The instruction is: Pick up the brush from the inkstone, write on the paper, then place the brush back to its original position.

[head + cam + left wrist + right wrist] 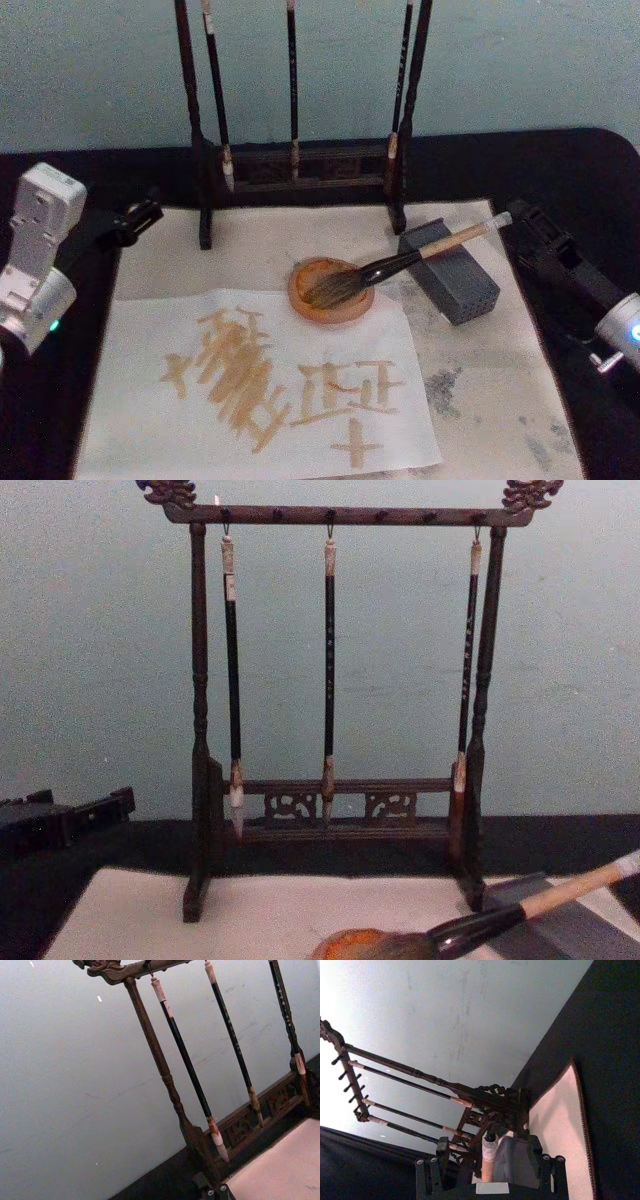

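Black tabletop under a pale wall: at the left of the head view the left gripper sits parked, and it is open and empty. Lower centre lies the paper, marked with brown strokes. The brush rests with its bristles in the orange inkstone and its handle propped on a grey block. At far right the right gripper is released, jaws spread, near the handle's end.

The left gripper is done in black, backed by a boxy white housing and a green-lit grey cuff; the right gripper is black too, its cuff lit blue.
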